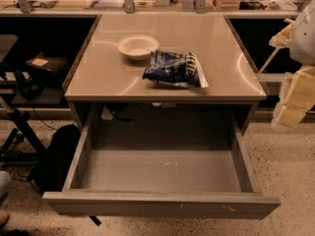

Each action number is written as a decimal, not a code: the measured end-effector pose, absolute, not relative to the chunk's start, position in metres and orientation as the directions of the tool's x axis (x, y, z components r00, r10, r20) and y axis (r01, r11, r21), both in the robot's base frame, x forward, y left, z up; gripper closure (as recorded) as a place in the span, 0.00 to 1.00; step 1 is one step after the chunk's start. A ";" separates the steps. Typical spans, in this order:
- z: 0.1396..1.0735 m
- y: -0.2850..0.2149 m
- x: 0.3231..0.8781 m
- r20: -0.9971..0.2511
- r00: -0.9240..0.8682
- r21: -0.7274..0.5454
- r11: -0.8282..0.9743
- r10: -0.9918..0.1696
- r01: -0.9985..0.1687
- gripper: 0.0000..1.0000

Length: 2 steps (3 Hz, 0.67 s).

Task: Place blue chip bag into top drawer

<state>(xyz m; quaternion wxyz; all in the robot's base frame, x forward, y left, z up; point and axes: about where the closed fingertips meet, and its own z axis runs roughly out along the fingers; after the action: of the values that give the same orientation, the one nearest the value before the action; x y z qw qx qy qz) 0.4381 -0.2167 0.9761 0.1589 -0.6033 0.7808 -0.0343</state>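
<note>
The blue chip bag lies flat on the beige table top, just right of centre and near the front edge, with its white edge pointing right. The top drawer is pulled wide open below the table, and nothing lies on its flat grey bottom. My gripper shows as pale yellow parts at the right edge of the view. It is beside the table's front right corner, well to the right of the bag and above the floor. It touches nothing.
A white bowl stands on the table just behind and left of the bag. A black bag sits on the floor left of the drawer. Shelving and clutter run along the back wall.
</note>
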 end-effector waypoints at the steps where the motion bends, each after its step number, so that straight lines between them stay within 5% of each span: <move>1: 0.976 -0.217 0.438 -0.207 -0.221 -0.245 0.269 -0.953 -0.931 0.00; 2: 0.949 -0.191 0.458 -0.181 -0.162 -0.211 0.199 -0.970 -0.957 0.00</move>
<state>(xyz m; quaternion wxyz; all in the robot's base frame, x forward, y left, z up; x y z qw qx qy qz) 0.4576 -0.1913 0.9488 0.1387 -0.6324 0.7617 -0.0236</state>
